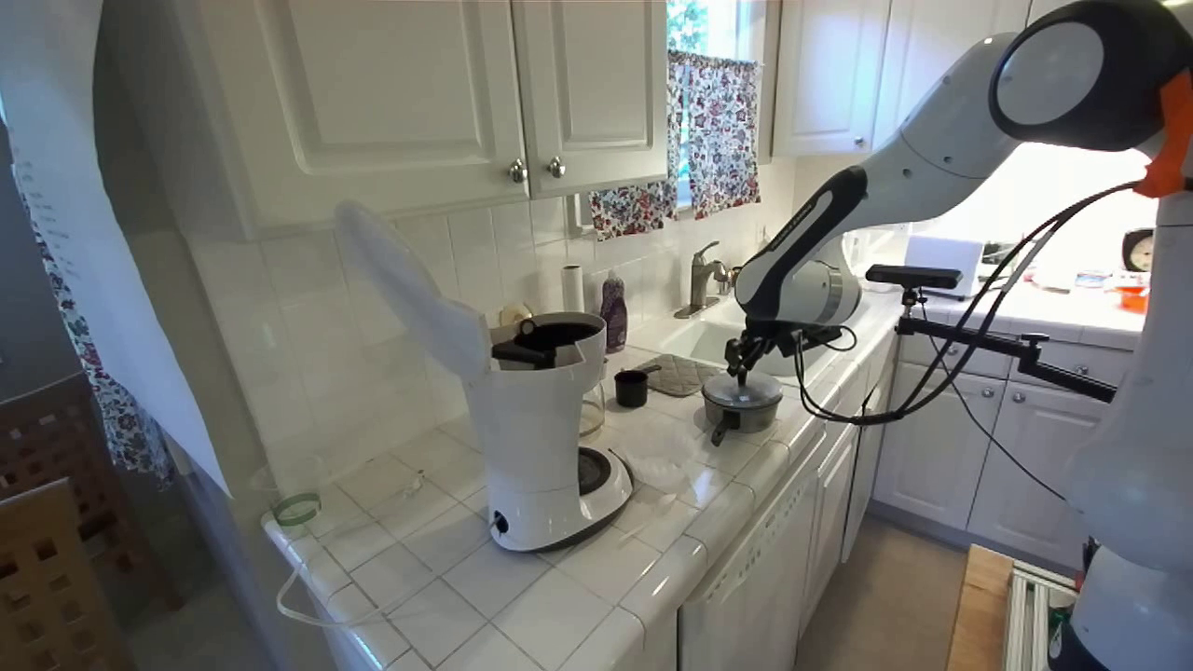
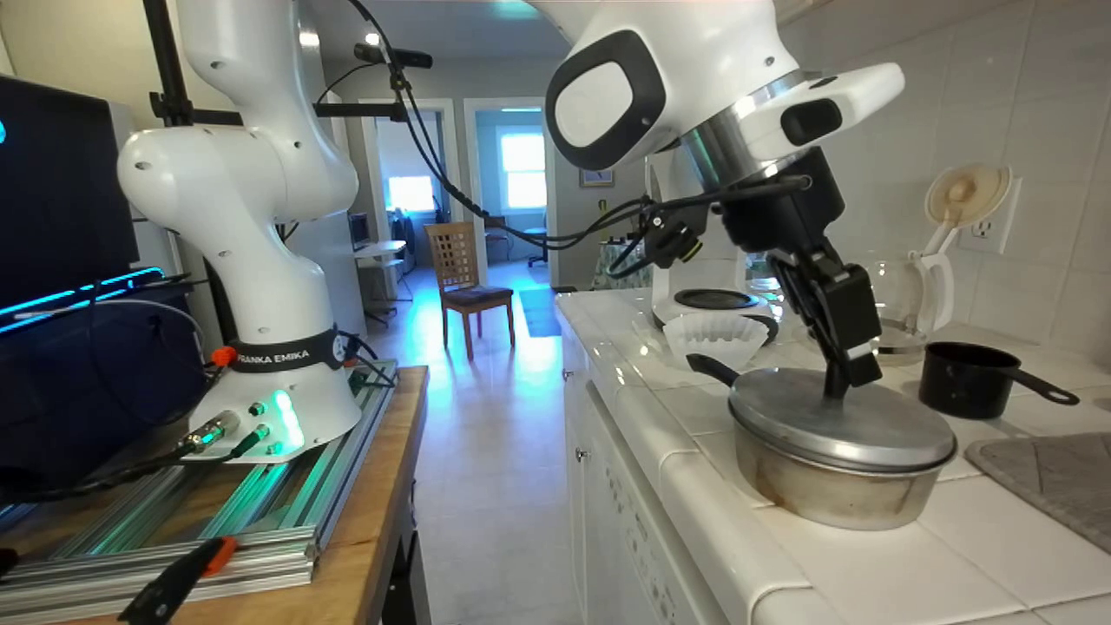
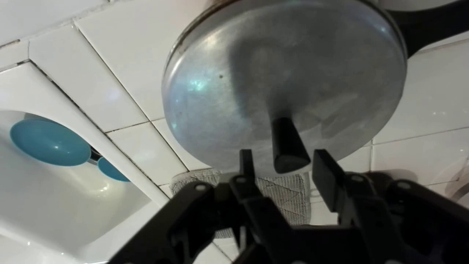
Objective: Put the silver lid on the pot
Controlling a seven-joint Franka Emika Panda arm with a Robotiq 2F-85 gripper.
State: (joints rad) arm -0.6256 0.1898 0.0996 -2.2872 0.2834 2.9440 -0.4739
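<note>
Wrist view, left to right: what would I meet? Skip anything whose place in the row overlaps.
Large blue item → small blue item → one tool fingertip → lid knob → other tool fingertip → pot handle.

In an exterior view, the black, curved band [image 2: 286, 356] around the foot of the white, rounded robot arm [image 2: 243, 260] reads "FRANKA EMIKA" in white capitals, the first letter hard to make out. Pale lettering along the arm's long, dark panel [image 1: 802, 228] and small marks on the flat, white appliance front [image 1: 760, 568] below the white-tiled counter [image 1: 559, 610] are too small to read.
</note>
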